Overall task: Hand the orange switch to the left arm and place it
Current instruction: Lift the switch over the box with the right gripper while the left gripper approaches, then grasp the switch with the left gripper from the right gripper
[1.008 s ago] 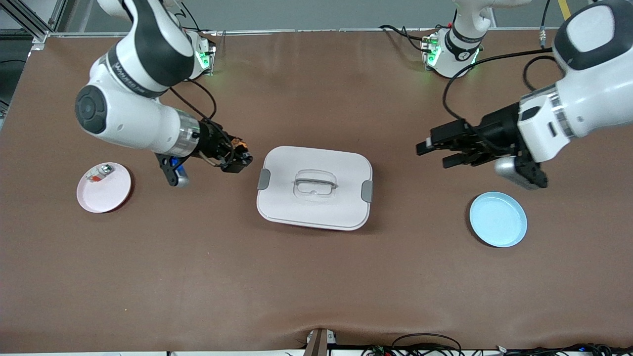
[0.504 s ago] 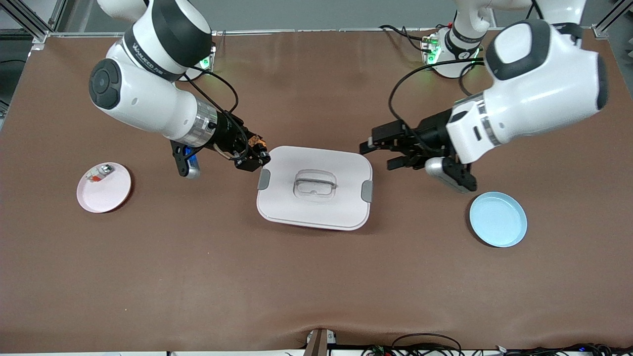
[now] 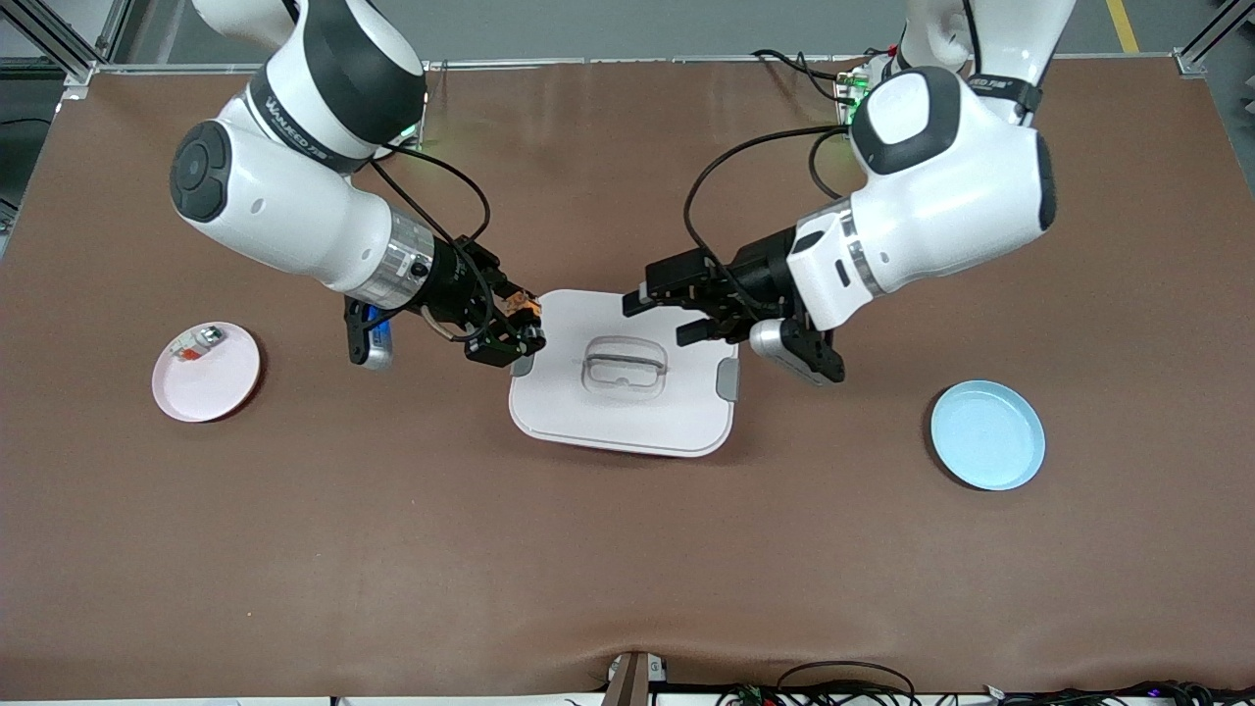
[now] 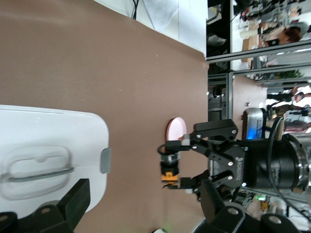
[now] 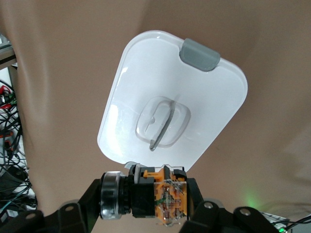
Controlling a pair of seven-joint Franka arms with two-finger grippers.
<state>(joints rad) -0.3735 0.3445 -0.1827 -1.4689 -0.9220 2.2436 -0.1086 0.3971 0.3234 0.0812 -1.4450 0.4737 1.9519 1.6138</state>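
The brown surface (image 3: pixel 627 549) carries the box (image 3: pixel 627 412), a white lidded container with grey side latches, lying midway between the two arms.

The right arm (image 3: pixel 284 196) reaches in from its own end of the surface. Its upper band bears white lettering, which reads approximately "WANSEED"; the exact spelling cannot be confirmed. The left arm (image 3: pixel 931 206) reaches in from its end. A label on its upper band is visible but illegible.

The right pincer (image 3: pixel 510 333) hangs over the box's edge at the right arm's end, above the grey latch there. It is clamped on the orange switch (image 5: pixel 146 196). The left wrist view shows the switch (image 4: pixel 170 166) held crosswise between the two fingers, its long axis running from finger to finger, silver collar at one end, orange part at the other.

The left pincer (image 3: pixel 662 314) hangs over the box lid nearer the left arm's end, its fingers spread wide and holding nothing.

Governing relation: the two pincers face each other across the lid's recessed handle (image 3: pixel 626 365), and the switch lies straight ahead of the open left pincer, at about its height. Judgement: the handover remains to be made above the box, so both pincers must stay clear of the lid.

A pink plate (image 3: pixel 221 387) and a blue plate (image 3: pixel 988 435) lie toward opposite ends.
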